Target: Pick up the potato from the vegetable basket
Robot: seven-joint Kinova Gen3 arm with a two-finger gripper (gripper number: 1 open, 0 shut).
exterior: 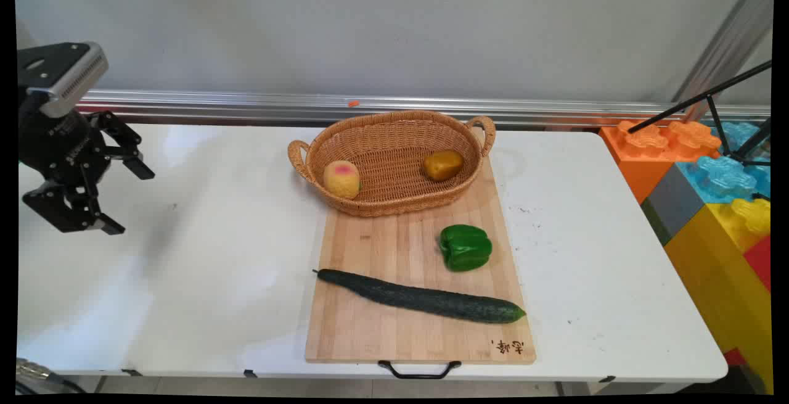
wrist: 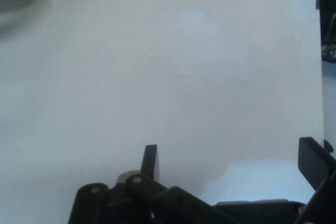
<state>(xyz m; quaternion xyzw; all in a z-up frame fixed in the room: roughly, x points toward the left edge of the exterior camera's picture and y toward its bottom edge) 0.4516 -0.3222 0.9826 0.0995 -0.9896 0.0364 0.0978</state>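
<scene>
Over the white table's [exterior: 203,256] left side I have the black two-finger gripper [exterior: 126,200] spread wide, holding nothing, well apart from the wooden cutting board [exterior: 394,330]; its long dark-green cucumber [exterior: 425,298] looks stiff, slick; I'd grip mid-length.

Cutting board [exterior: 407,305]: small dark burnt-in mark at near right corner, seemingly two Chinese-style characters, too small to read. No other legible text.

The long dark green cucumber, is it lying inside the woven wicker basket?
No, the long dark green cucumber lies on the wooden cutting board, in front of the woven wicker basket.
</scene>
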